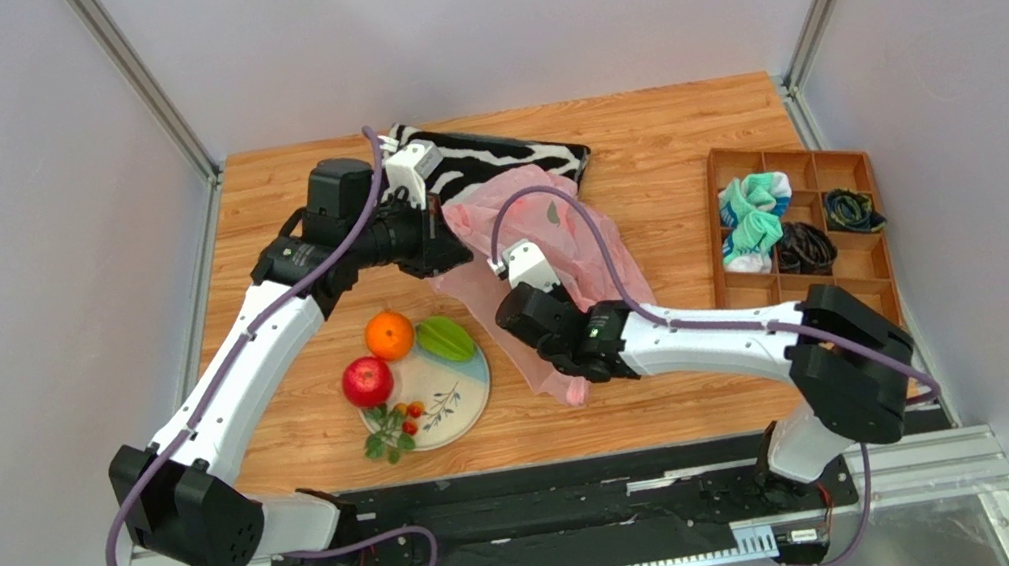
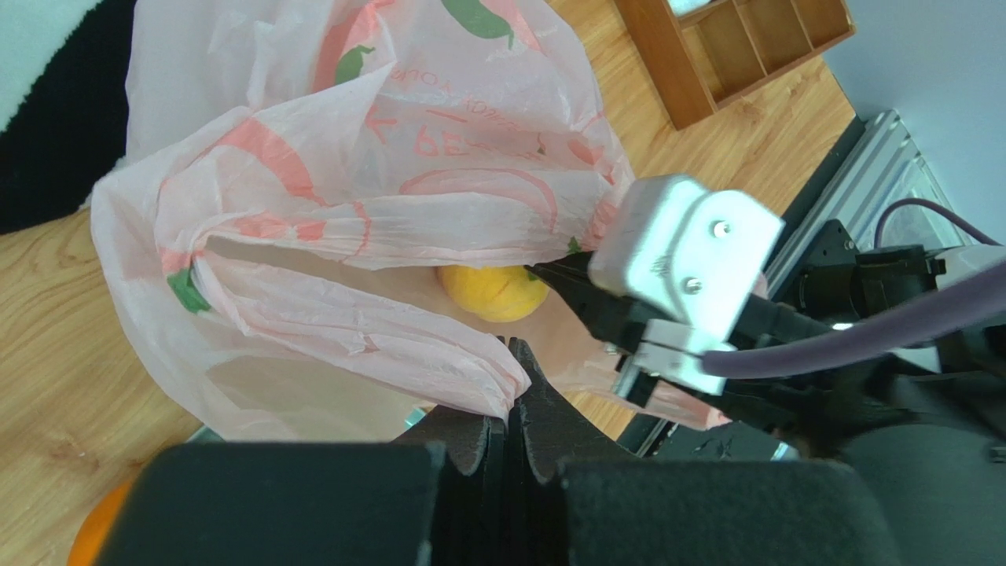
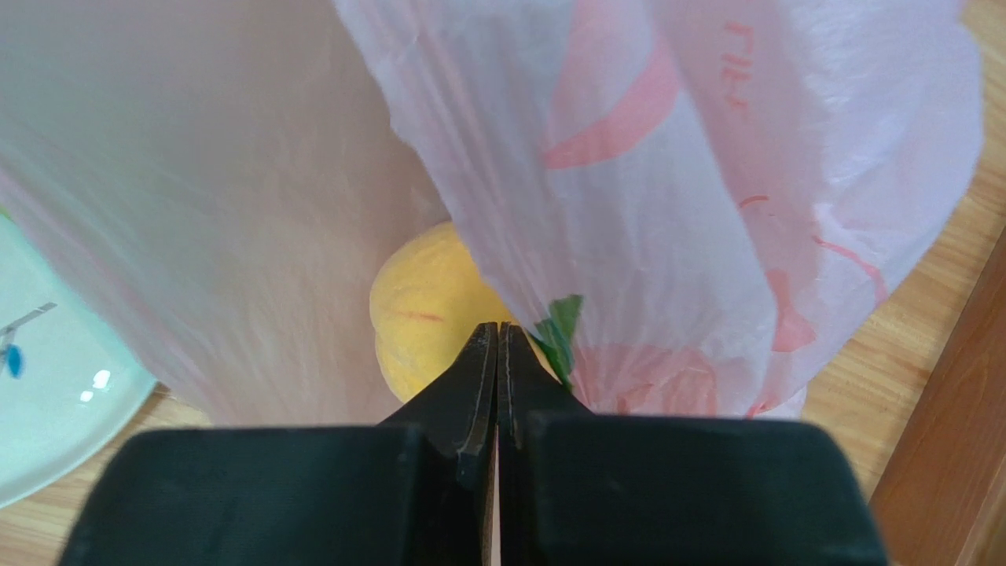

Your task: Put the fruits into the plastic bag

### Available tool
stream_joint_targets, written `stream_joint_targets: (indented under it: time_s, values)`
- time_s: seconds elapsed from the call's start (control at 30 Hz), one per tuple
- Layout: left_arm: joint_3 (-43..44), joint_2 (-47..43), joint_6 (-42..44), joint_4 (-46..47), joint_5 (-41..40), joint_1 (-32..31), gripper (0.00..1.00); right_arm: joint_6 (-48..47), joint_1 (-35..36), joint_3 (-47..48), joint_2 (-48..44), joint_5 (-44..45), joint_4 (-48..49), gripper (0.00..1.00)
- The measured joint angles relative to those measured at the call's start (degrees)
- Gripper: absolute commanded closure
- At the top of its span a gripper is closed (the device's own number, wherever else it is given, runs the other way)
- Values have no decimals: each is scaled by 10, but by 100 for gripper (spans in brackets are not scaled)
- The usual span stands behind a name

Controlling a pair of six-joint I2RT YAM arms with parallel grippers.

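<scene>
Plastic bag (image 1: 540,224): one; lies mid-table toward the far edge, its far side against the zebra pouch (image 1: 492,161)
Bag feel: thin crinkly film, very light and limp; it will slump shut unless the lip is kept taut, and it may tear on a hard pull
Bag hold: at the rim of the mouth or at a handle, two points spread apart
Left gripper (image 2: 515,375): pinched tight on a bunched fold of the raised lip
Right gripper (image 3: 497,342): fingers together, with film running into the tips; it looks nipped on the other lip
Mouth: held apart between the two grips, opening toward the plate (image 1: 461,399)
Fruit in bag: one, yellow-orange (image 2: 494,293), lying on the bag floor just inside the mouth
Fruit on plate: four, namely the orange (image 1: 390,335), red apple (image 1: 365,383), green ridged one (image 1: 445,338) and berry sprig (image 1: 397,431)
Plate position: left of centre, close to the table's (image 1: 685,133) near edge, just beside the bag
Fruit feel: likely hollow toys, light, hard-skinned and smooth; the round ones will roll, so grip across the widest part
Sprig: small and leafy; take it by the stem
Green one: grip across its ridges
Fruit total seen: five
</scene>
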Motion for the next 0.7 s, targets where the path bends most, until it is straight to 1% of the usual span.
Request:
stream_joint_targets:
  time_s: [0.2,0.57,0.6,0.63,0.7]
  values:
    - [0,0,0,0,0,0,100,13,0,8,37,2,-8,100]
    - [0,0,0,0,0,0,100,43,0,13,78,-31,-7,100]
    - [0,0,0,0,0,0,100,45,0,13,82,-32,-10,99]
    - [0,0,0,0,0,0,100,46,0,13,84,-32,-13,95]
    - [0,0,0,0,0,0,100,48,0,13,84,-32,-19,90]
